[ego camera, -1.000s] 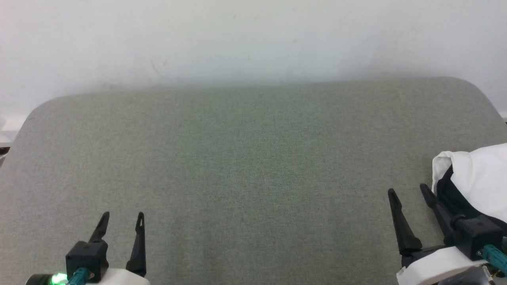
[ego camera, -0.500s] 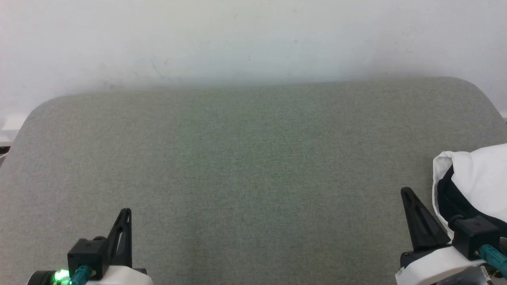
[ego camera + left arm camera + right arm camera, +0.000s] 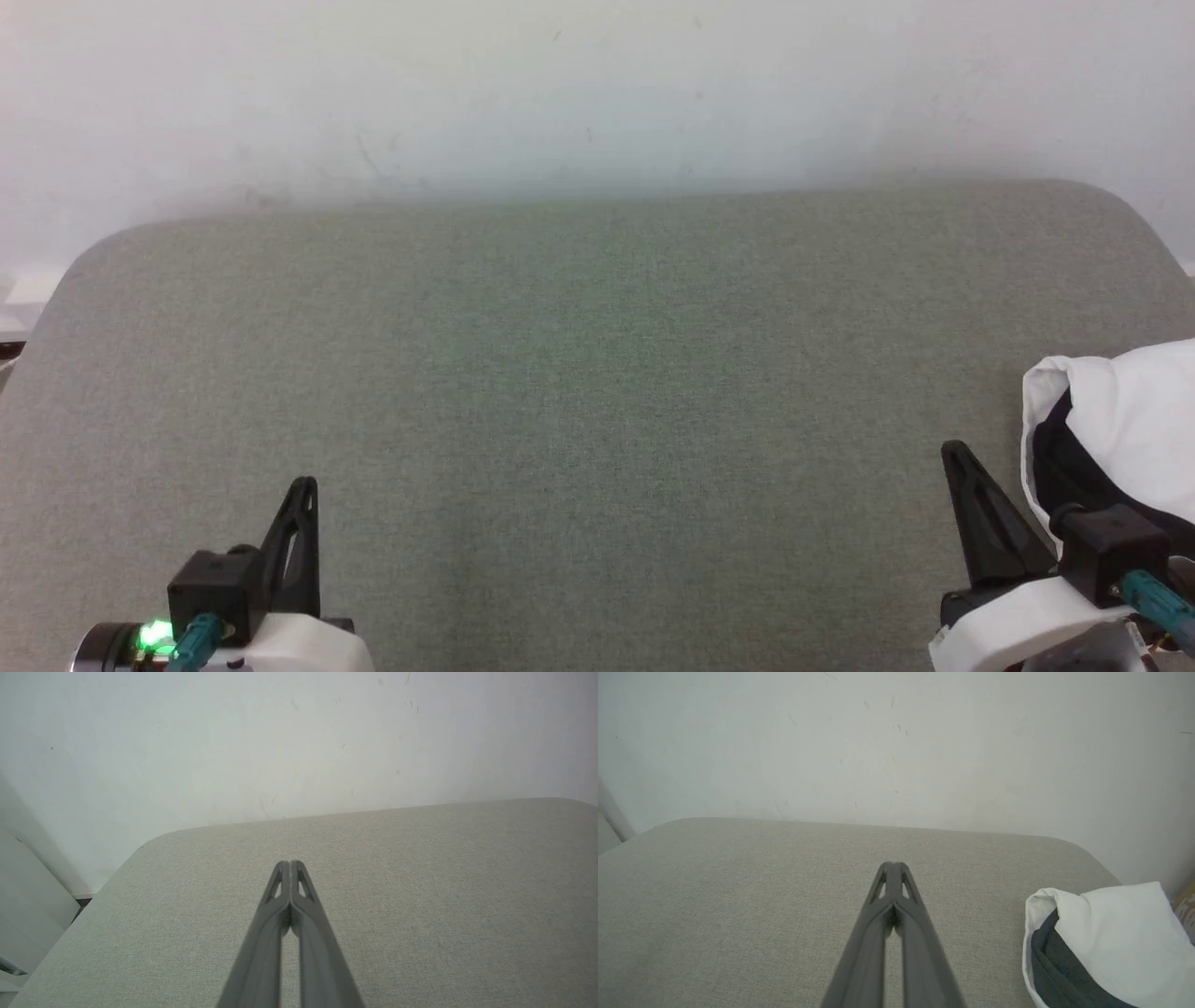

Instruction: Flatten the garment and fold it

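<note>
**2 empty claws at the near edge, the shirt bunched at the right**

The soft white T-shirt with black inner fabric lies crumpled at the right edge of the grey-green fabric-covered tabletop, just right of the right claw and apart from its fingers. The left claw sits near the left corner. In both wrist views the 2 dark fingers of each claw are pressed together with nothing between them, which reads as a waiting posture before any grasp. The wide bare middle probably serves as room for spreading the shirt. The picture edges cut off the shirt, and the right wrist housing covers its near part. No print, collar or hem can be made out, so the best corner to grasp is unclear.
</note>
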{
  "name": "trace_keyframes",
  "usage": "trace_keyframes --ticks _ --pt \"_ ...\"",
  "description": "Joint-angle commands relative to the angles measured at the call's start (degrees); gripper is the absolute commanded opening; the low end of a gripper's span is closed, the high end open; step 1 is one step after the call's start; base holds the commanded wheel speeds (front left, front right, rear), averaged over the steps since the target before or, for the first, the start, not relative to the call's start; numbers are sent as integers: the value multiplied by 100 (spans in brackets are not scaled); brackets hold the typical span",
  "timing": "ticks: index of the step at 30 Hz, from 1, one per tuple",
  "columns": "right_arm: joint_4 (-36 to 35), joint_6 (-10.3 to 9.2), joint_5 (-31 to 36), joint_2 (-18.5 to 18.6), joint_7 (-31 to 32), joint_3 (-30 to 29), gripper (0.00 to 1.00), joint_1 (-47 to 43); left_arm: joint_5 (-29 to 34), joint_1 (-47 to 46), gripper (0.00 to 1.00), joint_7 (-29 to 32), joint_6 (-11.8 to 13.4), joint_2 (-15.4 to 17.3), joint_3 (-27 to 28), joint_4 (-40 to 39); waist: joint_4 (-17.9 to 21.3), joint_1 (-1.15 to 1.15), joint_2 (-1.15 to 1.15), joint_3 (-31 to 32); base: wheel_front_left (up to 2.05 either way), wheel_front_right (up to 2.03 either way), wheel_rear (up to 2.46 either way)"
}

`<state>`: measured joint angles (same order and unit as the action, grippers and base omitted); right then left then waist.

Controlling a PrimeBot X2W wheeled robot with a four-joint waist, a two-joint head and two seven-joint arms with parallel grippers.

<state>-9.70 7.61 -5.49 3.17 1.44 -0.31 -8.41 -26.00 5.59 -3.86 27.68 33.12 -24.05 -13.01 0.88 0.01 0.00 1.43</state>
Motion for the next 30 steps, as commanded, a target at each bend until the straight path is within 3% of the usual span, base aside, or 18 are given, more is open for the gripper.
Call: trace_keyframes --ticks 1,30 --pt "45 -2 61 -6 -27 -1 0 111 130 -96 0 28 -109 -118 105 57 -2 0 0 -3 0 0 0" --pt "304 -5 198 -12 -60 8 0 316 823 -226 0 129 -855 -933 751 406 -26 0 0 -43 0 0 0"
